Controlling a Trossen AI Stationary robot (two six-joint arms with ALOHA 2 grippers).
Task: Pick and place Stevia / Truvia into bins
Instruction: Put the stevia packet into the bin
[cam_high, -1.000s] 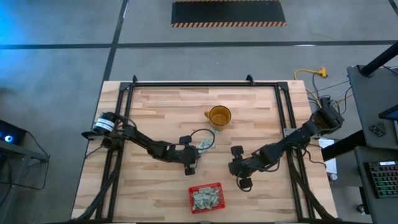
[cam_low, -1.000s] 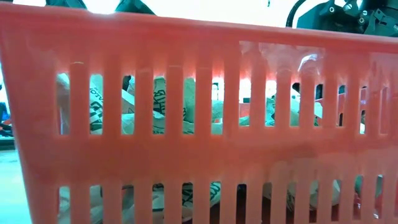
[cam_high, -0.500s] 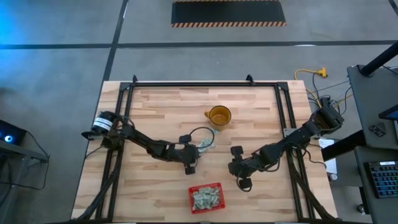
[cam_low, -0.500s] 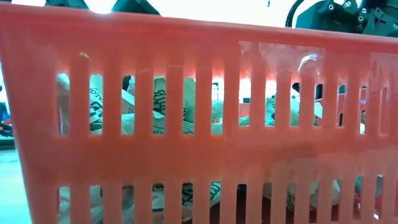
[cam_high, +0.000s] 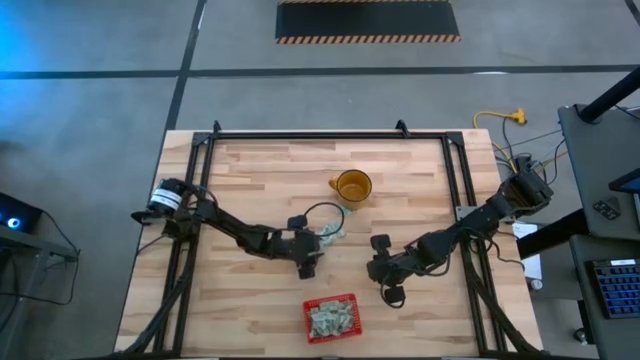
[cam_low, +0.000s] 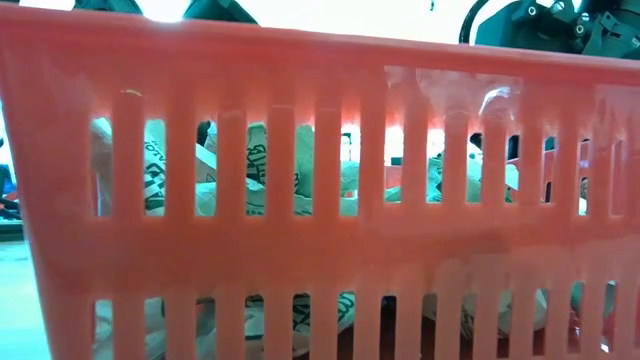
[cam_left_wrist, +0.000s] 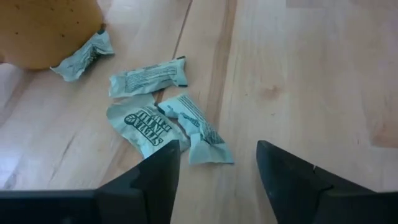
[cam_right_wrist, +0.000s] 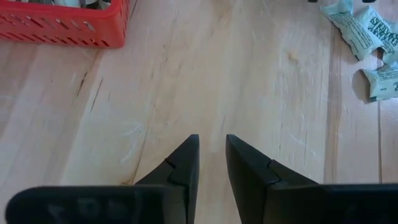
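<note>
Several pale green and white Stevia packets (cam_left_wrist: 144, 124) lie flat on the wooden table beside the amber mug (cam_left_wrist: 43, 25). My left gripper (cam_left_wrist: 217, 163) stands open just short of them. The nearest packet (cam_left_wrist: 200, 132) lies in front of the gap, close to one fingertip, and I see no touch. The red bin (cam_high: 331, 318) stands near the table's front edge with several packets inside (cam_low: 250, 170). My right gripper (cam_right_wrist: 212, 155) hovers over bare wood to the right of the loose packets (cam_right_wrist: 364, 28). Its fingers are a narrow gap apart with nothing between them.
The amber mug (cam_high: 352, 186) stands behind the loose packets (cam_high: 331, 232), toward the table's far side. A black frame (cam_high: 300, 135) borders the table. Bare wood lies between the two grippers and the bin (cam_right_wrist: 62, 22).
My left gripper has opened beside the loose packets, and its arm has kept its place. The packets lie on the table where they were.
</note>
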